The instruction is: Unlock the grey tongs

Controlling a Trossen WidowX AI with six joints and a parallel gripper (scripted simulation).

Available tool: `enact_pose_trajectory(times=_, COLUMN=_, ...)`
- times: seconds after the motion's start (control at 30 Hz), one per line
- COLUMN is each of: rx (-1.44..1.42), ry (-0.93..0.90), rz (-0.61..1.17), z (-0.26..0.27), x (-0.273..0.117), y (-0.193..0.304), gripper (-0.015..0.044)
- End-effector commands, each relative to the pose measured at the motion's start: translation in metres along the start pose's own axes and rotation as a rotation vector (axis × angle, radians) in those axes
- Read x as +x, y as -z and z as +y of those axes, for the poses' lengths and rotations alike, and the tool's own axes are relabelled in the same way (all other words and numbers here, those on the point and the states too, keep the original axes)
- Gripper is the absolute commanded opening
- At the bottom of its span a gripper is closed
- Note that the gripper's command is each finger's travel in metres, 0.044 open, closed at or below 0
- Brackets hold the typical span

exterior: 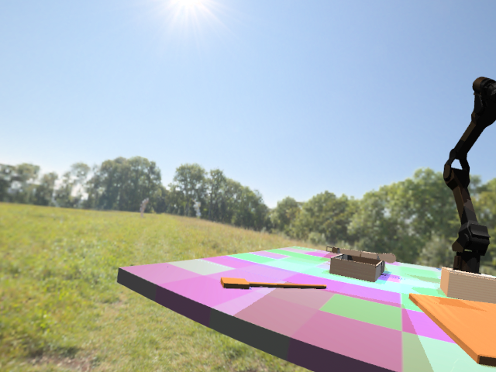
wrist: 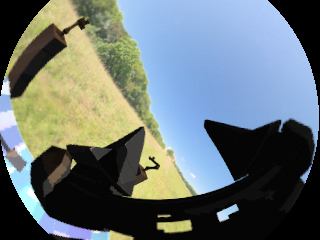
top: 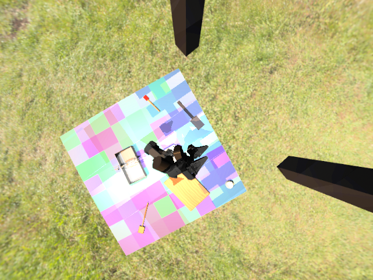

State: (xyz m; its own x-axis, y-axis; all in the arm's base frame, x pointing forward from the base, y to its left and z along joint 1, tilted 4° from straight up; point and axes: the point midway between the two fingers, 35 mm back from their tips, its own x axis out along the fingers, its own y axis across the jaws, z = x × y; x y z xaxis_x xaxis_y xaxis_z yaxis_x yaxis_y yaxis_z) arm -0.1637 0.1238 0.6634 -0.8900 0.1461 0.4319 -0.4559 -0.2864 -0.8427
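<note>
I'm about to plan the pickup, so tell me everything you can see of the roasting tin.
The roasting tin is a small rectangular box with low, upright brownish-grey walls, open on top, its pale floor showing from above. It sits flat on the checkered table, left of the arm's base. The grey tongs lie across its rim, overhanging both sides. Nothing else touches it.

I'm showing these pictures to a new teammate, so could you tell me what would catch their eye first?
Probably the patchwork table of pink, green and blue squares set in open grass. Next the black arm near its middle, fingers spread wide on nothing, beside the yellow board. Then the tin to the arm's left in the top view, with the tongs across it.
</note>
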Motion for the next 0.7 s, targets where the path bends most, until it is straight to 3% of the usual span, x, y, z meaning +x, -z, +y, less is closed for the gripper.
enact_pose_trajectory(times=0.0, rx=0.002, ry=0.002, rz=0.007, z=0.0, x=0.0, y=0.002, gripper=0.0426)
enact_pose_trajectory(times=0.33, rx=0.035, ry=0.099, rz=0.228, z=-0.017, x=-0.016, y=0.068, gripper=0.044)
enact_pose_trajectory(times=0.67, rx=0.08, ry=0.268, rz=0.526, z=-0.043, x=-0.07, y=0.15, gripper=0.044)
